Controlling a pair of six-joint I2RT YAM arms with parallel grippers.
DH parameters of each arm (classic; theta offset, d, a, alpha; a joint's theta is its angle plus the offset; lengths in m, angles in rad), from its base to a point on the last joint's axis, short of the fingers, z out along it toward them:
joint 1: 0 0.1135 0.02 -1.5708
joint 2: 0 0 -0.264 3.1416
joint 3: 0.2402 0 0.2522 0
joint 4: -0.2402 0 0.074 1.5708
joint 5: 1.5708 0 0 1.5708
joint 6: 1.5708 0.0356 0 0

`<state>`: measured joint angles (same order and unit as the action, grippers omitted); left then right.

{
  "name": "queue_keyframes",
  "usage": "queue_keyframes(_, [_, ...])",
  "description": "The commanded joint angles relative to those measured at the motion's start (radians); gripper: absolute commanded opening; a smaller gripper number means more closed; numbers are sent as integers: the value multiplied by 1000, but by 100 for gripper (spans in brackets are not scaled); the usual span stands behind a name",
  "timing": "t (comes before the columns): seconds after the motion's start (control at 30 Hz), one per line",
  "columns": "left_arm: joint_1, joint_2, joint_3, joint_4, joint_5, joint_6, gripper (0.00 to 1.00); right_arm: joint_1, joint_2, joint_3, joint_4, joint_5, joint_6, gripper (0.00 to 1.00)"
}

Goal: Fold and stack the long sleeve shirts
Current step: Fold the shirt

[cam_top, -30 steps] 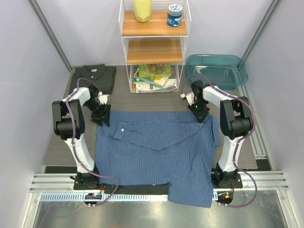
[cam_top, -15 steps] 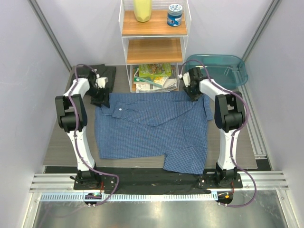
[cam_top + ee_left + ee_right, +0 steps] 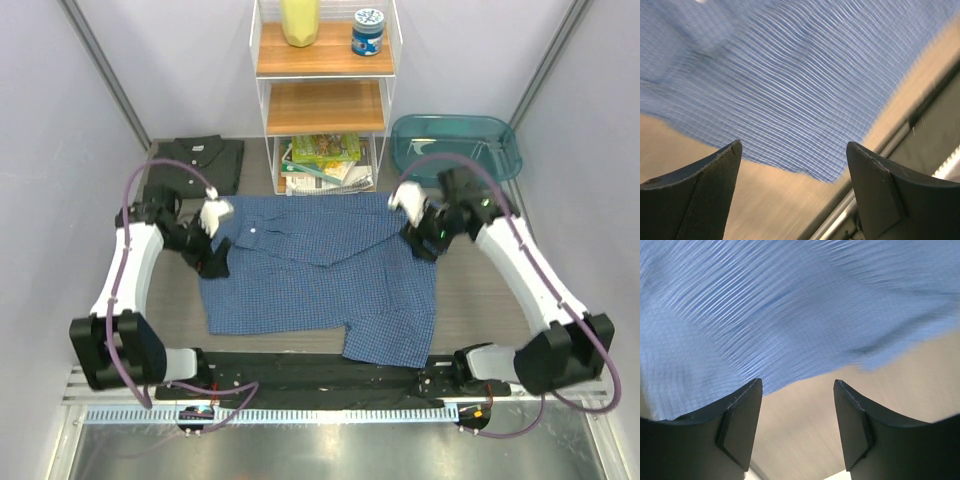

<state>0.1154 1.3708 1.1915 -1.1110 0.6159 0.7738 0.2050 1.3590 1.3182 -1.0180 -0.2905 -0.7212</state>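
Observation:
The blue checked shirt (image 3: 320, 270) lies spread on the table, a sleeve folded across its chest and its lower right part hanging toward the near edge. The dark charcoal shirt (image 3: 192, 163) rests folded at the back left. My left gripper (image 3: 212, 262) hovers at the blue shirt's left edge, open and empty; its wrist view shows the checked cloth (image 3: 790, 85) beyond the fingers. Over the shirt's right shoulder, my right gripper (image 3: 428, 245) is open too, holding nothing, with blue cloth (image 3: 790, 315) ahead of it.
A white wire shelf (image 3: 325, 95) stands at the back centre with a yellow item and a blue jar on top and magazines (image 3: 325, 165) below. A teal plastic tub (image 3: 455, 148) sits at the back right. Metal rails (image 3: 320, 385) run along the near edge.
Both grippers pulled the blue shirt toward the back of the table, then let go and opened. Both arms have now lifted above the collar end.

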Motion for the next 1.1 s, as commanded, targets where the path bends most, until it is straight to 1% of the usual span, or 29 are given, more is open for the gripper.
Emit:
queue_keyframes(0.0, [3,-96,-182,-134,41,301,83,144,-112,-290,-102,-4,-175,63])
queue_keyframes(0.03, [3,-128,-208,-142,30,344,82,184,-138,-374,-94,4,-191,61])
queue_keyframes(0.13, [3,-159,-274,-174,-1,431,79,209,-179,-476,-90,31,-262,60])
queue_keyframes(0.23, [1,-176,-323,-179,-59,467,78,212,-202,-511,-132,8,-325,59])
queue_keyframes(0.33, [3,-184,-355,-171,-90,460,77,243,-230,-504,-185,-25,-348,60])
queue_keyframes(0.37, [3,-191,-362,-144,-91,435,76,258,-236,-502,-200,-32,-339,60])
queue_keyframes(0.4, [3,-208,-378,-126,-97,417,77,302,-236,-499,-208,-36,-327,60])
queue_keyframes(0.47, [3,-231,-392,-52,-110,351,79,352,-233,-490,-226,-59,-273,62])
queue_keyframes(0.5, [3,-248,-400,-33,-125,334,80,422,-233,-484,-228,-61,-250,63])
queue_keyframes(0.53, [3,-254,-411,-17,-131,319,80,456,-236,-476,-231,-56,-209,65])
queue_keyframes(0.57, [1,-259,-417,-3,-140,303,81,499,-236,-471,-208,-23,-184,66])
queue_keyframes(0.63, [1,-274,-432,42,-160,260,82,604,-207,-453,-217,-4,-162,69])
queue_keyframes(0.7, [4,-282,-438,83,-174,227,83,648,-176,-432,-232,17,-133,70])
queue_keyframes(0.73, [1,-288,-441,97,-189,211,83,710,-143,-430,-235,25,-118,72])
queue_keyframes(0.77, [3,-289,-441,109,-197,197,83,735,-133,-432,-213,57,-74,74])
queue_keyframes(0.83, [1,-292,-441,137,-220,154,83,802,-103,-421,-194,68,-35,75])
queue_keyframes(0.97, [6,-309,-435,192,-251,47,83,892,-74,-424,-131,105,43,71])
queue_keyframes(1.03, [13,-322,-437,221,-245,-3,84,930,-49,-439,-91,142,97,68])
queue_keyframes(1.07, [16,-335,-437,230,-234,-17,84,974,-19,-444,-88,158,112,65])
